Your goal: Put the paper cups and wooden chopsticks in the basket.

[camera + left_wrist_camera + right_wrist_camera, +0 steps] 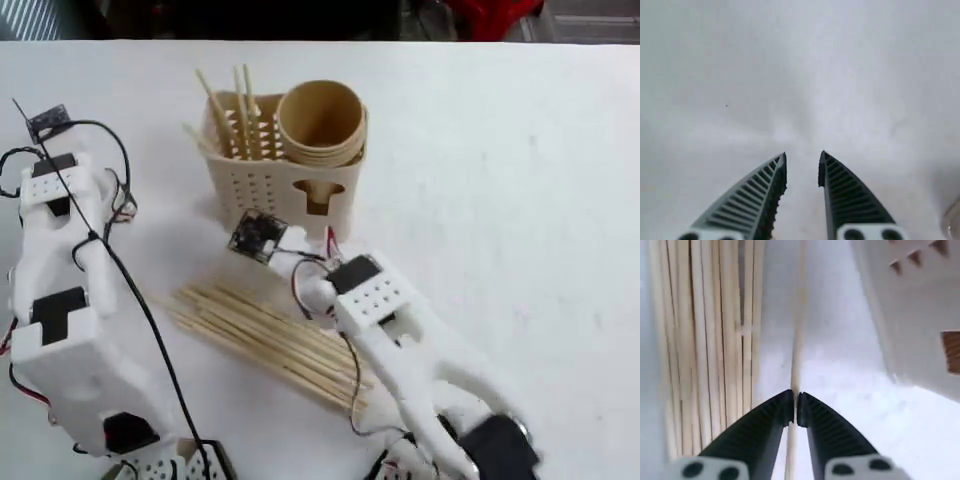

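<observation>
A cream perforated basket (250,185) stands at the table's middle back. Stacked paper cups (320,122) and a few upright wooden chopsticks (240,115) sit in it. A pile of several loose chopsticks (265,335) lies flat in front of the basket. My right arm (378,295) hangs over the pile's right end, just before the basket. In the right wrist view my right gripper (795,402) is shut on a single chopstick (799,325), which lies apart from the pile (705,340) and beside the basket wall (910,315). My left gripper (802,165) is open over bare table.
The left arm (60,250) lies along the table's left side with a black cable (130,290) trailing beside it. White table (500,180) stretches to the right of the basket.
</observation>
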Motion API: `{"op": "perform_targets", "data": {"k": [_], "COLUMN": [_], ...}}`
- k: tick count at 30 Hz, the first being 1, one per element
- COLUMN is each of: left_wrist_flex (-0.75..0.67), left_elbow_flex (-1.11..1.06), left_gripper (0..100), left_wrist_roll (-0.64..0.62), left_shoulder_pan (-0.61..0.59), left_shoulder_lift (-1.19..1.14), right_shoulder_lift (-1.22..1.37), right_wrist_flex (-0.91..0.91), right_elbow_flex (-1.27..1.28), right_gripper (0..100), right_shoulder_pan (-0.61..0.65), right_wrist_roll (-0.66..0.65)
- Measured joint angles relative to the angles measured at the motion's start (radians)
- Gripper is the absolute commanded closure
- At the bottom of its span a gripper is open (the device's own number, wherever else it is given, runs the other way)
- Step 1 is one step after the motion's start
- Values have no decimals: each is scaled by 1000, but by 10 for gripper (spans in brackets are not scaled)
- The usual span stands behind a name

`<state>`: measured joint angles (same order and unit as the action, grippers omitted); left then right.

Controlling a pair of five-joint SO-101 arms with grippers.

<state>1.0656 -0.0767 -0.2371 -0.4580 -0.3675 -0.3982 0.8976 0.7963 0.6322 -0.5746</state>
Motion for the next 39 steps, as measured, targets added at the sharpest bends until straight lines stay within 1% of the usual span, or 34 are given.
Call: {"op": "perform_targets", "data": {"k": [3,5,7,9,13,16,19,20,22,25,27,29,31,34,36,39], "left_wrist_flex": [0,0,0,0,0,0,0,0,0,-12,-26,-32,-32,-32,-32,-32], "left_elbow_flex": [0,0,0,0,0,0,0,0,0,0,0,0,0,0,0,0], "left_gripper": [880,880,880,880,880,880,880,880,880,880,880,880,880,880,880,880], "left_wrist_roll": [0,0,0,0,0,0,0,0,0,0,0,0,0,0,0,0], "left_shoulder_pan": [0,0,0,0,0,0,0,0,0,0,0,0,0,0,0,0], "left_shoulder_lift": [0,0,0,0,0,0,0,0,0,0,0,0,0,0,0,0], "right_shoulder_lift": [-198,-310,-365,-367,-255,-97,69,115,166,207,235,267,278,279,287,290], "right_wrist_flex": [60,100,147,180,186,143,104,118,213,440,578,629,628,577,517,374], "right_elbow_flex": [-6,-60,-158,-288,-588,-799,-953,-987,-1019,-1017,-954,-862,-761,-634,-551,-405], "right_gripper": [981,981,981,981,981,981,981,979,967,914,870,842,856,883,868,821], "right_shoulder_pan": [6,12,17,12,15,14,12,12,23,64,98,110,106,106,109,104], "right_wrist_roll": [43,77,130,181,247,278,295,293,279,209,164,143,141,138,133,132]}}
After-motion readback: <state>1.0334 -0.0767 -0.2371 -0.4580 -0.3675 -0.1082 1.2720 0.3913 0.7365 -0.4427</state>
